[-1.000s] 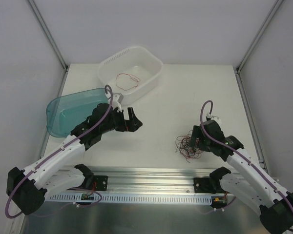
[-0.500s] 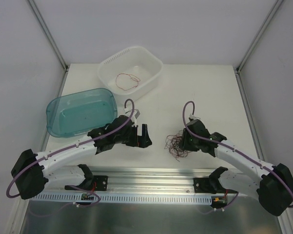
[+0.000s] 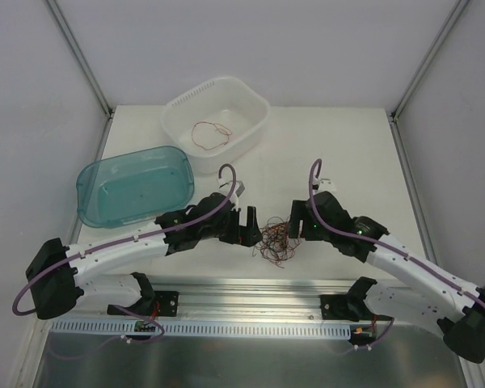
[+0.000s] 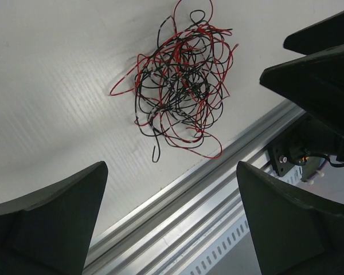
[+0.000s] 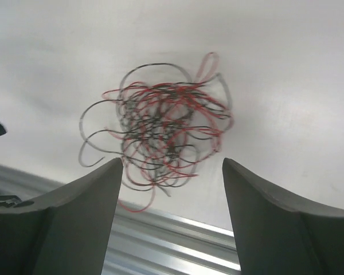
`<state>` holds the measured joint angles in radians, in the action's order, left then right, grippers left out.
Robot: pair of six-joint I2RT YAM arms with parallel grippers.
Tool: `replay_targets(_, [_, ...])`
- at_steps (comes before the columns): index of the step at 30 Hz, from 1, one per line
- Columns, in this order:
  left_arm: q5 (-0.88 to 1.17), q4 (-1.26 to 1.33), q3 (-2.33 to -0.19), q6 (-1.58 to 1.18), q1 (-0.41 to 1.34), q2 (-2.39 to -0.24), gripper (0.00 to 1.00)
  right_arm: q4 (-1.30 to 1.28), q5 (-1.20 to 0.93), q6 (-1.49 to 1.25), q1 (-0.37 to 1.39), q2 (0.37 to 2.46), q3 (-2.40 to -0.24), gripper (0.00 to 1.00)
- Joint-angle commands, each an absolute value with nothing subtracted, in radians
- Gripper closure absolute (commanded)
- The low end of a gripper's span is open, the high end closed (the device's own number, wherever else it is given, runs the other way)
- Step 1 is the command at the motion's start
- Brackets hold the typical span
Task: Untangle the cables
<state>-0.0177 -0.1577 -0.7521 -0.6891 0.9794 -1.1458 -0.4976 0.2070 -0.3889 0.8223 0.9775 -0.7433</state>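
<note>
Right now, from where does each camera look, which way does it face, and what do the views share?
Top external: above and behind the bases, looking down on the table; both arms show, left gripper and right gripper flanking the cables.
Left wrist: on the left arm, looking down past its own two open fingers at the cables.
Right wrist: on the right arm, likewise past its own fingers, from the opposite side.
Shared: all three show the red-and-black cables.
</note>
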Motion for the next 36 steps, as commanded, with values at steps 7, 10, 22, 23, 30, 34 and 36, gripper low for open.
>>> replay_targets(7, [-0.201, -0.127, -0.972, -0.690, 1.101, -1.400, 0.11, -0.723, 0.447, -0.449, 0.770, 0.767, -0.693, 0.26])
replay_targets(10, [-0.262, -0.129, -1.008, -0.672, 1.100, -1.466, 0.16, -0.686, 0.398, -0.462, 0.770, 0.758, -0.673, 0.26])
replay_targets(22, [-0.151, -0.141, -0.989, -0.594, 0.994, -1.540, 0.41, -0.479, 0.206, -0.456, 0.778, 0.819, -0.609, 0.26])
replay_targets(23, [-0.114, -0.141, -0.992, -0.586, 0.994, -1.548, 0.42, -0.469, 0.201, -0.456, 0.781, 0.837, -0.604, 0.26])
replay_targets(30, [-0.072, -0.141, -0.999, -0.580, 0.994, -1.620, 0.53, -0.353, 0.155, -0.482, 0.805, 0.933, -0.601, 0.27])
replay_targets(34, [-0.074, -0.141, -1.006, -0.581, 0.992, -1.634, 0.76, -0.275, 0.143, -0.503, 0.821, 1.015, -0.589, 0.27])
replay_targets(36, [-0.072, -0.141, -1.005, -0.583, 0.992, -1.629, 0.90, -0.241, 0.134, -0.511, 0.827, 1.087, -0.592, 0.28])
